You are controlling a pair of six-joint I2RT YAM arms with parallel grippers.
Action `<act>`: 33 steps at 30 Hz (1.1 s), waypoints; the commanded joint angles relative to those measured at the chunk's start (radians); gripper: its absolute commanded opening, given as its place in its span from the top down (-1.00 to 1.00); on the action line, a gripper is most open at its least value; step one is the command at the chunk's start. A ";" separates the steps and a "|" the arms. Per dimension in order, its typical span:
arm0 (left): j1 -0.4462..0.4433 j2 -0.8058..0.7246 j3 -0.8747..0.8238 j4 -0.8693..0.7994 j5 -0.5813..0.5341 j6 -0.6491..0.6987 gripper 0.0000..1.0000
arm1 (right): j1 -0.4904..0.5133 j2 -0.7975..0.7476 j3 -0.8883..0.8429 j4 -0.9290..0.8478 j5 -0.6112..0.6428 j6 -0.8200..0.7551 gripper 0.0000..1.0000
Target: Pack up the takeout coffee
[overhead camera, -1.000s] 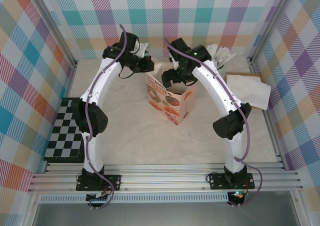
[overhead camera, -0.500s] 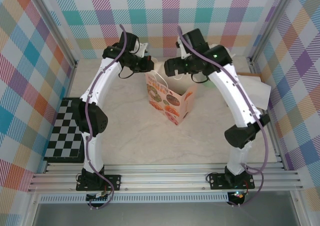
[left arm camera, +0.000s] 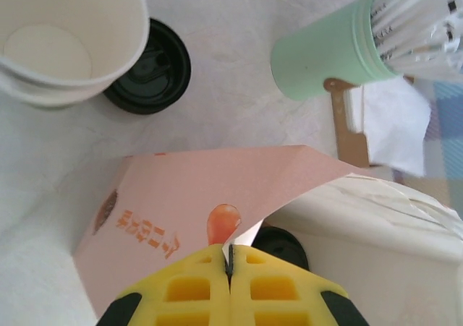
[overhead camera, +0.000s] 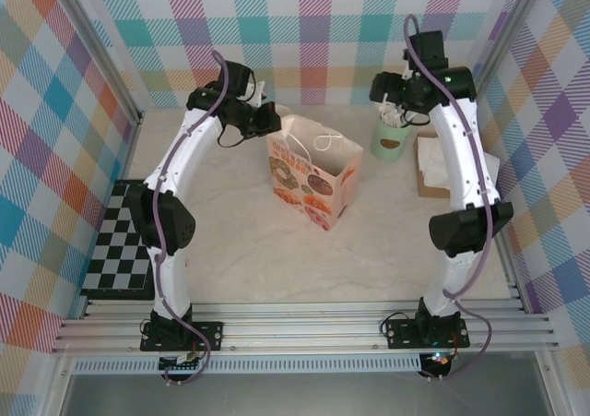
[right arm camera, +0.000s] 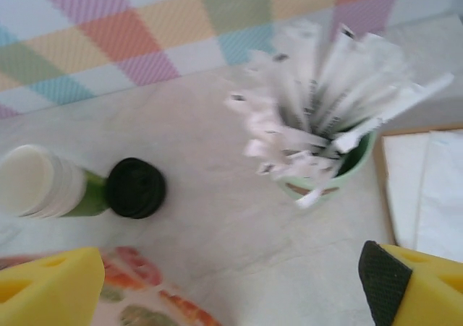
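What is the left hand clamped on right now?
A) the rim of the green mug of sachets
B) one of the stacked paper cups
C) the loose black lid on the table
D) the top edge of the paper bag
D: in the left wrist view the left hand is shut with the thin edge of the paper bag flap pinched between its tips.

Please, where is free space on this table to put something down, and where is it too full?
Most room: the bare table in front of the paper bag, between the checkerboard and the right arm's base. A smaller gap lies behind the bag, between the black lid and the mint mug. The back row is crowded: cup stack, lid, mug, napkins.
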 commanded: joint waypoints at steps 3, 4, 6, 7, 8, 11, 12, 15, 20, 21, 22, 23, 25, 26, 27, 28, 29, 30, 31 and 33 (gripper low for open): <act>-0.012 -0.148 -0.104 -0.003 -0.050 -0.274 0.87 | -0.136 0.082 0.040 -0.036 -0.213 0.075 -0.59; -0.014 -0.161 -0.112 -0.003 -0.060 -0.290 0.86 | -0.153 0.086 0.041 -0.026 -0.244 0.061 -0.55; -0.016 -0.179 -0.131 0.016 -0.043 -0.317 0.79 | -0.172 0.096 0.029 -0.002 -0.292 -0.002 -0.46; -0.016 -0.181 -0.132 0.016 -0.034 -0.322 0.73 | -0.177 0.106 0.034 -0.005 -0.309 -0.024 -0.41; -0.016 -0.178 -0.132 0.009 -0.033 -0.318 0.63 | -0.180 0.115 0.041 -0.013 -0.308 -0.038 -0.37; -0.014 -0.178 -0.134 -0.008 -0.043 -0.272 0.37 | -0.184 0.123 0.037 -0.033 -0.223 -0.045 -0.31; -0.014 -0.185 -0.138 -0.001 -0.043 -0.254 0.31 | -0.186 0.121 0.032 -0.038 -0.167 -0.031 -0.30; -0.009 -0.203 -0.160 0.020 -0.043 -0.218 0.29 | -0.220 0.101 -0.018 0.001 -0.125 0.004 -0.32; 0.011 -0.225 -0.172 0.019 -0.071 -0.178 0.01 | -0.285 0.112 -0.041 0.063 -0.183 0.036 -0.34; 0.016 -0.233 -0.173 0.026 -0.078 -0.163 -0.09 | -0.299 0.121 -0.043 0.079 -0.202 0.046 -0.32; 0.020 -0.242 -0.175 0.033 -0.090 -0.150 -0.18 | -0.311 0.126 -0.049 0.097 -0.227 0.053 -0.28; 0.027 -0.257 -0.180 0.044 -0.106 -0.135 -0.30 | -0.328 0.131 -0.060 0.128 -0.260 0.073 -0.23; 0.040 -0.285 -0.198 0.075 -0.138 -0.108 -0.52 | -0.350 0.133 -0.089 0.193 -0.304 0.099 -0.18; 0.046 -0.302 -0.214 0.093 -0.169 -0.100 -0.70 | -0.359 0.136 -0.096 0.218 -0.314 0.116 -0.16; 0.052 -0.320 -0.232 0.118 -0.202 -0.098 -0.94 | -0.367 0.143 -0.097 0.237 -0.321 0.141 -0.15; 0.058 -0.335 -0.251 0.142 -0.232 -0.099 -1.00 | -0.372 0.150 -0.097 0.249 -0.325 0.164 -0.14; 0.064 -0.349 -0.272 0.169 -0.275 -0.108 -1.00 | -0.376 0.157 -0.100 0.264 -0.329 0.188 -0.13; 0.068 -0.364 -0.295 0.201 -0.326 -0.128 -1.00 | -0.376 0.166 -0.101 0.285 -0.338 0.205 -0.12; 0.071 -0.375 -0.315 0.224 -0.362 -0.143 -1.00 | -0.376 0.176 -0.098 0.301 -0.351 0.222 -0.11; 0.078 -0.399 -0.370 0.291 -0.443 -0.194 -1.00 | -0.376 0.196 -0.097 0.342 -0.375 0.266 -0.08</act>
